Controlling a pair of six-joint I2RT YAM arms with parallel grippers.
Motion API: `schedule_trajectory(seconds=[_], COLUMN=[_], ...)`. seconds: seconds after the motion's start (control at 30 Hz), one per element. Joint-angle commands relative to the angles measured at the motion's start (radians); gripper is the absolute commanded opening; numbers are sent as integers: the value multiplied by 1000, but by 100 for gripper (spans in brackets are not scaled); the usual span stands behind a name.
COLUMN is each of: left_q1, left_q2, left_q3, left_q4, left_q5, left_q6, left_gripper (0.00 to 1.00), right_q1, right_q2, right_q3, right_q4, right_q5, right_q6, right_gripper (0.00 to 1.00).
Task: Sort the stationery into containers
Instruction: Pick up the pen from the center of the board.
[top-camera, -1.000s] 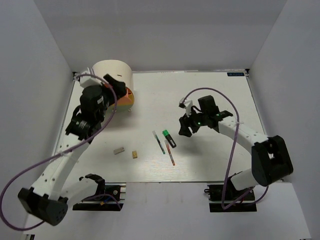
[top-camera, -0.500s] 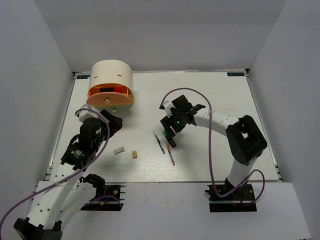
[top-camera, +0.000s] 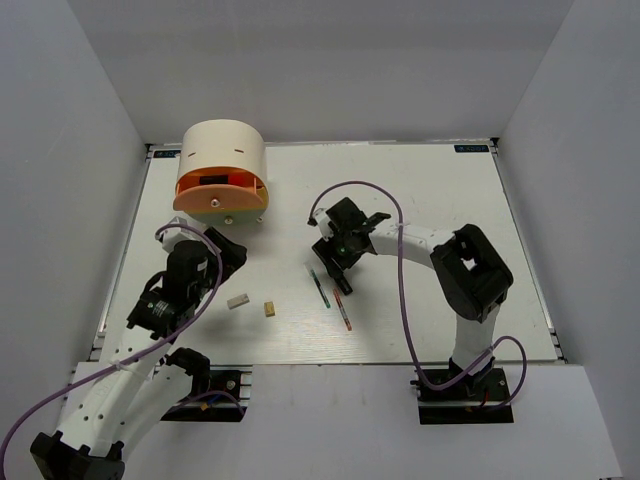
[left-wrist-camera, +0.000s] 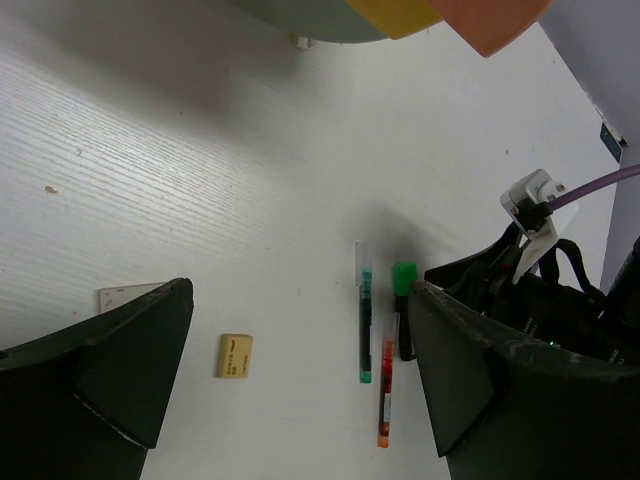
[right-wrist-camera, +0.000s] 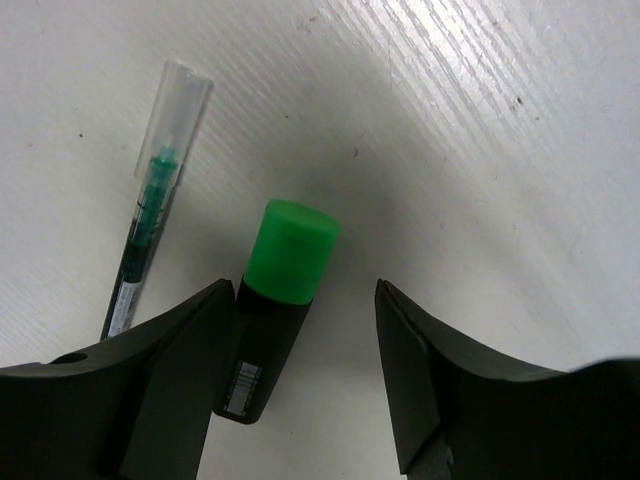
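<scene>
While the right gripper (right-wrist-camera: 305, 300) gapes, green highlighter (right-wrist-camera: 272, 325) between its fingers

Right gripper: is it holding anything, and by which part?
Nothing is held. The right gripper is open, straddling the green highlighter without closing on it.

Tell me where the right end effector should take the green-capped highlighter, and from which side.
Grip the highlighter across its black barrel, behind the cap, coming from straight above. It lies flat on the table, and the open right end effector straddles it. The green pen lies close beside it, so one finger must drop between them.
</scene>
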Motion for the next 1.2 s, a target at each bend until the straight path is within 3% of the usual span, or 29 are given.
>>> schedule_trajectory(seconds=[0.0,0.23,0.37,0.53,0.67,0.93,1.17], left_q1=[0,0,0,0,0,0,0], left_q2=[-13,-31,-31,-10,3,-10,-39], left_q3=[-10,-30,-53,-94,-105,-145,-156], left_q4=[-4,-22,-22,16,47,67,67], left_q5=[-3,-12,-12,8,17,17,8], left_q6=[-17,-36,-56,-56,-56,-66,-66], left_gripper=[98,100,100,100,100,100,100], right_q1=[17,34,34,22,17,-18,-4], right_q2=[28,42,19,-33,-165,-190,-24], right_q3=[46,27,-34,-77,-85,294,686], right_q4=[-2,4,26,13,59,102,208], right_q5=[46,173,187,112,10,-218,-391], right_q6=[16,-25,-59,-122,-297,-395,-270], right_gripper=[64,53,41,29,23,19,17])
